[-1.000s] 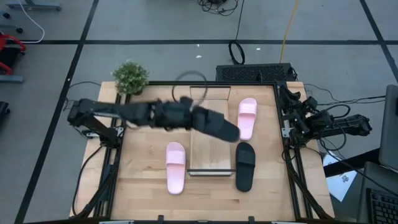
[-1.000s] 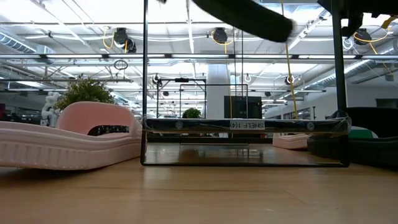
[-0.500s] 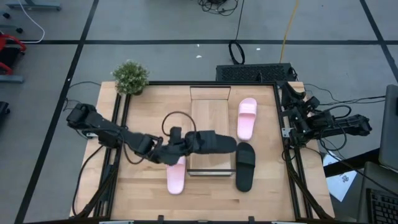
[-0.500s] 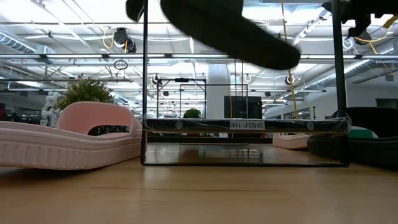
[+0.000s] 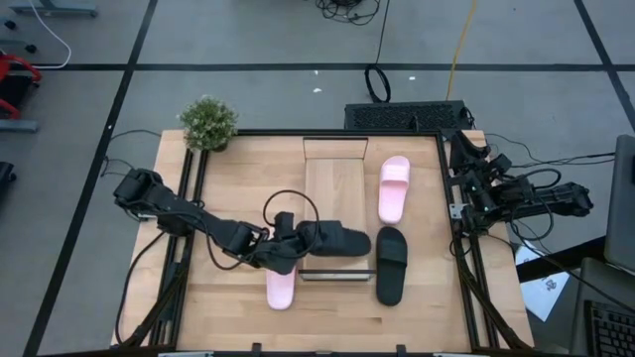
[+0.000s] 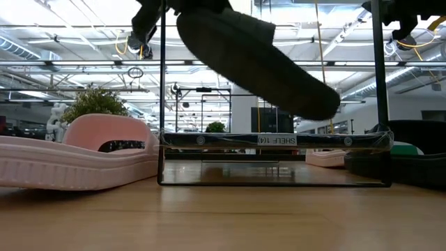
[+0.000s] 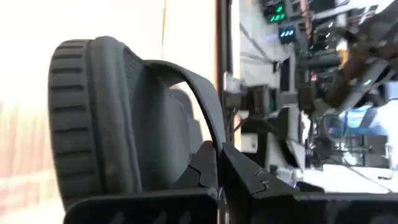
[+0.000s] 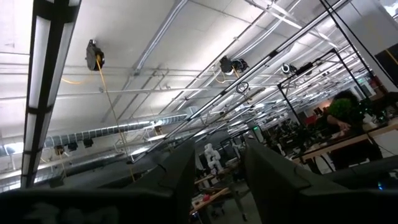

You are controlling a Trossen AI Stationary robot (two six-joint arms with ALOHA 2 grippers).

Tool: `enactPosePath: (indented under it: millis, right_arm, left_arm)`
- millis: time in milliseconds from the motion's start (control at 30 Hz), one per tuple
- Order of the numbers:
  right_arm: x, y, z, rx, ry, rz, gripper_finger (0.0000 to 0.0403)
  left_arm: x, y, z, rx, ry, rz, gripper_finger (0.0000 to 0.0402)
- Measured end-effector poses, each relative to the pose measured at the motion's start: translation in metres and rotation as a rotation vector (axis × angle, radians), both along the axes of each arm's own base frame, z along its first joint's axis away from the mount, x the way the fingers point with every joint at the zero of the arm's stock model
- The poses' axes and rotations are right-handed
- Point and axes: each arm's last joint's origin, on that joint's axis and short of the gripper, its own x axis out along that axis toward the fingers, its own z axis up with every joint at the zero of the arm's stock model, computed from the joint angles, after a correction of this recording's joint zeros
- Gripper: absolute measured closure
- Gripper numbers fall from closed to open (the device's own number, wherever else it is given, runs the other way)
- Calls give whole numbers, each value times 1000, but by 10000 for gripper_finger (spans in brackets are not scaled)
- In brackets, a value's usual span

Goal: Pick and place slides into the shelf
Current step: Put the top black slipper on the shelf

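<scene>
My left gripper [image 5: 295, 243] is shut on a black slide [image 5: 337, 240], which it carries over the near end of the shelf [image 5: 337, 174]. In the low view this slide [image 6: 251, 59] hangs tilted above the shelf's top board [image 6: 272, 139], its right end lowest. The other black slide [image 5: 391, 266] lies sole-down on the table right of the shelf. One pink slide [image 5: 394, 188] lies farther back on that side. The second pink slide [image 5: 281, 290] lies left of the shelf, partly under my left arm. My right gripper [image 8: 217, 177] is open, parked at the table's right edge and pointing up. My left gripper holds the black slide at its strap [image 7: 199, 106], near where the strap joins the sole. One finger [image 7: 261, 186] lies on the strap's outer side; the other [image 7: 143, 208] is on the sole side. It comes slanting down from the table's left. The slide is lifted clear and tilted.
A potted plant [image 5: 208, 123] stands at the table's far left corner. A cable loops over my left arm near the shelf. The table's metal frame rails [image 5: 458, 248] run along both sides. Bare tabletop [image 5: 337, 307] lies along the near edge.
My left gripper has carried the black slide from over the shelf's middle toward the near edge and downward. The slide has stayed in the hold. In the low view it now hangs lower, tipped with its right end down.
</scene>
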Motion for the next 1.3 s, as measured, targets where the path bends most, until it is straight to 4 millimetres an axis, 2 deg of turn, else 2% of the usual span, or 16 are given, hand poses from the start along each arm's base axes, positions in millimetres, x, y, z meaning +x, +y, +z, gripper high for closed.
enactPosePath:
  millis: [467, 700, 1000, 1300]
  right_arm:
    - [0, 0, 0, 0, 0, 0, 275]
    - [0, 0, 0, -1, 0, 1, 275]
    - [0, 0, 0, -1, 0, 0, 275]
    - [0, 0, 0, -12, 19, -13, 275]
  left_arm:
    - [-2, -1, -5, -146, 77, -112, 401]
    - [-2, 1, -7, -152, 94, -115, 401]
    - [1, 2, -1, -90, 25, -56, 401]
    - [10, 2, -15, -94, 58, -70, 401]
